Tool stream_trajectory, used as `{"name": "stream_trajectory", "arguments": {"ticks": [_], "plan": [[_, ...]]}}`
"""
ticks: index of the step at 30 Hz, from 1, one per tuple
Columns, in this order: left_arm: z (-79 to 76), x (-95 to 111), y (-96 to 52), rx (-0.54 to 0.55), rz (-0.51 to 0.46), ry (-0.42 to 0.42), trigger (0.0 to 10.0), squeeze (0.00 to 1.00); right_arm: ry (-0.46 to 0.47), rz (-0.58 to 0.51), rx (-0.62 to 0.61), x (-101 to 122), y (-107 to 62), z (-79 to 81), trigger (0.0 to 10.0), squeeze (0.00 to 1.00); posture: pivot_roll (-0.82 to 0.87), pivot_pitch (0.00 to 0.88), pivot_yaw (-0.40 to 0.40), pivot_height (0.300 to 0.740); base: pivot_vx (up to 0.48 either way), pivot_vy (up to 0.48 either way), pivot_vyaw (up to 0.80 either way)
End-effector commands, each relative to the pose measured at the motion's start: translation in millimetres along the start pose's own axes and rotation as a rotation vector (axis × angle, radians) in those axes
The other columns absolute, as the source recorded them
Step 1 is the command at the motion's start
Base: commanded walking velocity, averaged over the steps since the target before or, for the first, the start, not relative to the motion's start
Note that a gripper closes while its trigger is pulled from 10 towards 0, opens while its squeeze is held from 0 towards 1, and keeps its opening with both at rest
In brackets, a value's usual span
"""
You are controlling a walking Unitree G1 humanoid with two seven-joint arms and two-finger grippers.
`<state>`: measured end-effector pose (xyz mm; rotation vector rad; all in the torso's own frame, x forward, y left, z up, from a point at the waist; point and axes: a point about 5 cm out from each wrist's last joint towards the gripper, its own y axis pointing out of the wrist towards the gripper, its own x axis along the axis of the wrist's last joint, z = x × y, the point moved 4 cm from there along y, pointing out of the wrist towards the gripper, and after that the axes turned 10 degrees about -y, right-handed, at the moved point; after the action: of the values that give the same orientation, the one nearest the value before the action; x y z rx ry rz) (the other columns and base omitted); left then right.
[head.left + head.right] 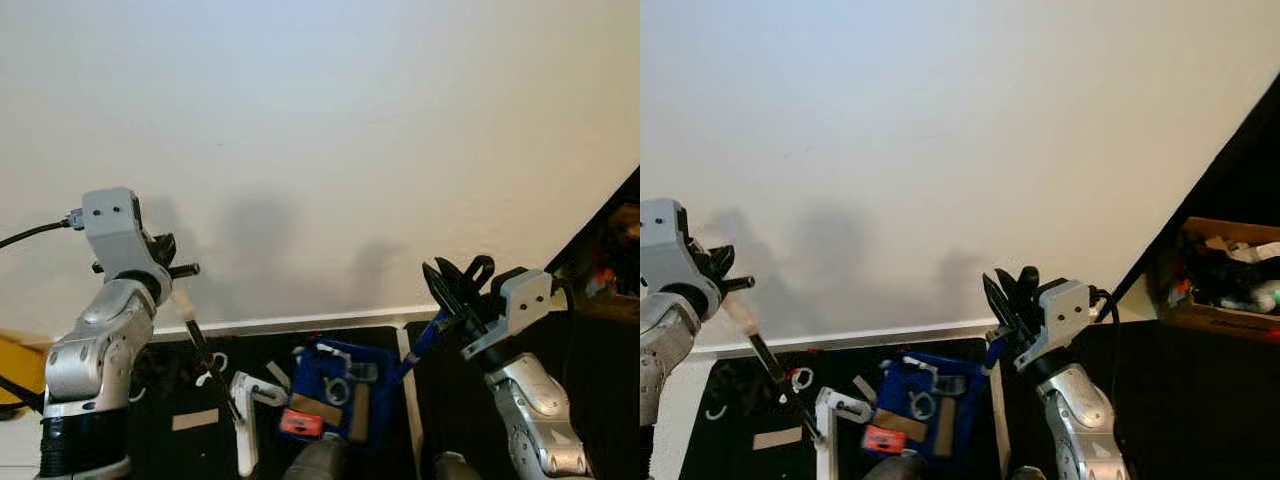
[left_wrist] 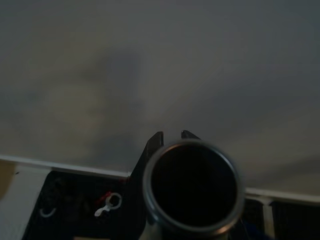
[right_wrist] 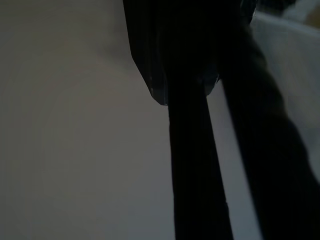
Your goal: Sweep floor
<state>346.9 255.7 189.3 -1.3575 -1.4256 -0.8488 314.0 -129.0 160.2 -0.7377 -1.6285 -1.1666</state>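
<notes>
My left gripper (image 1: 165, 262) is raised at the left before the white wall, shut on the broom handle (image 1: 200, 345). The stick slants down to a white head (image 1: 245, 410) on the dark floor. In the left wrist view the handle's round open end (image 2: 192, 192) sits between the fingers. My right gripper (image 1: 458, 290) is up at the right, shut on the blue handle (image 1: 428, 335) of a blue dustpan (image 1: 320, 375). The pan lies low between the arms and holds a red piece (image 1: 300, 423) and brown card scraps. The right wrist view is dark, with black fingers (image 3: 192, 165) against the wall.
A white wall (image 1: 320, 130) with a baseboard (image 1: 300, 322) stands close ahead. Small white bits and a tan scrap (image 1: 195, 420) lie on the dark floor. An open cardboard box (image 1: 1230, 275) of items is at the right. Something yellow (image 1: 15, 370) is at the far left.
</notes>
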Motion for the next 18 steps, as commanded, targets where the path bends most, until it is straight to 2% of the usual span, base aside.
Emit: {"name": "stream_trajectory", "arguments": {"ticks": [1, 6, 10, 15, 18], "plan": [[9.0, -2, 0.5, 0.033, -0.006, -0.004, 10.0, 0.00, 0.027, -0.083, -0.014, 19, 6.3, 0.7, 10.0, 0.00, 0.05, 0.189, 0.157, 0.740, 0.000, 0.000, 0.00], [13.7, 2, 5.4, 0.068, -0.043, 0.002, 10.0, 0.00, -0.011, -0.105, 0.002, 30, 8.5, 2.3, 10.0, 0.00, 0.04, 0.180, 0.154, 0.740, 0.000, 0.000, 0.00], [13.3, 1, 7.4, 0.067, -0.041, 0.015, 10.0, 0.00, -0.028, -0.099, 0.011, 30, 8.8, 2.9, 10.0, 0.00, 0.04, 0.177, 0.150, 0.740, 0.000, 0.000, 0.00], [2.4, -11, 8.5, 0.025, -0.043, 0.028, 10.0, 0.00, -0.065, -0.043, 0.015, 16, 6.8, 1.1, 10.0, 0.00, 0.02, 0.173, 0.122, 0.740, 0.000, 0.000, 0.00], [-4.9, -16, 7.4, 0.000, -0.051, 0.073, 10.0, 0.00, -0.060, -0.019, 0.010, 11, 6.0, -1.4, 10.0, 0.00, 0.02, 0.174, 0.116, 0.740, 0.000, 0.000, 0.00]]}}
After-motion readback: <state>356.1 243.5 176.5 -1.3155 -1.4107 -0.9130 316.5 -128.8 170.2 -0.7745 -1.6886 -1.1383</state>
